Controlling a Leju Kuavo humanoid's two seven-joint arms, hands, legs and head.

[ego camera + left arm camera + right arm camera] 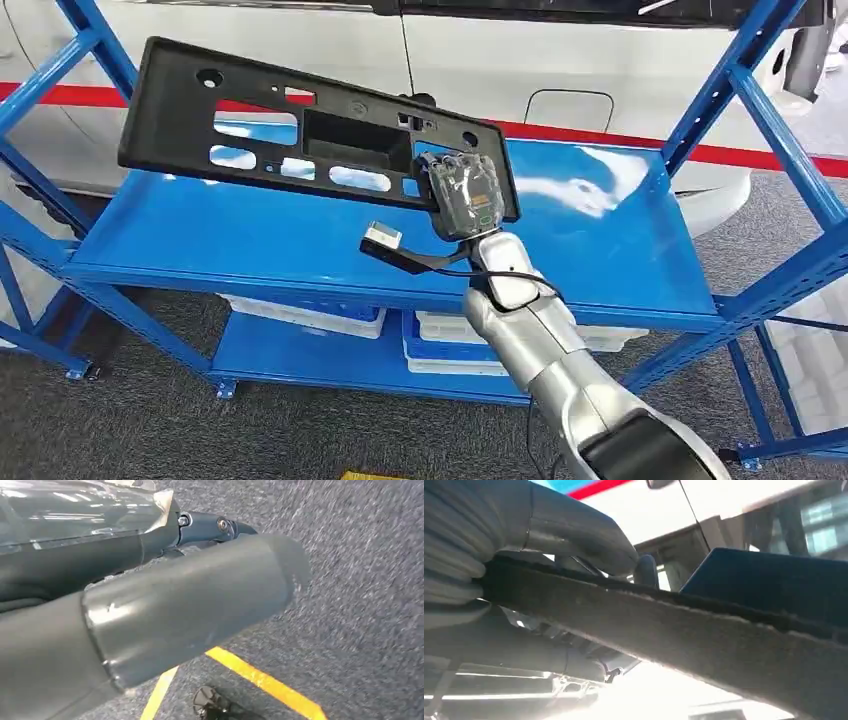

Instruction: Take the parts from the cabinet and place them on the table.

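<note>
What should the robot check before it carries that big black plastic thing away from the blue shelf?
1. Hold on the black plastic panel: ok; the right hand grips its right end.
2. Panel lifted off the blue shelf: ok; it hangs tilted above the shelf surface.
3. Balance: not ok; the long panel is held at one end, so it may swing.
4. Room past the blue upright post: cannot tell.
5. Left hand free to help: ok; its wrist view shows nothing held, only the grey floor below.
6. Table to put it on: cannot tell.
</note>
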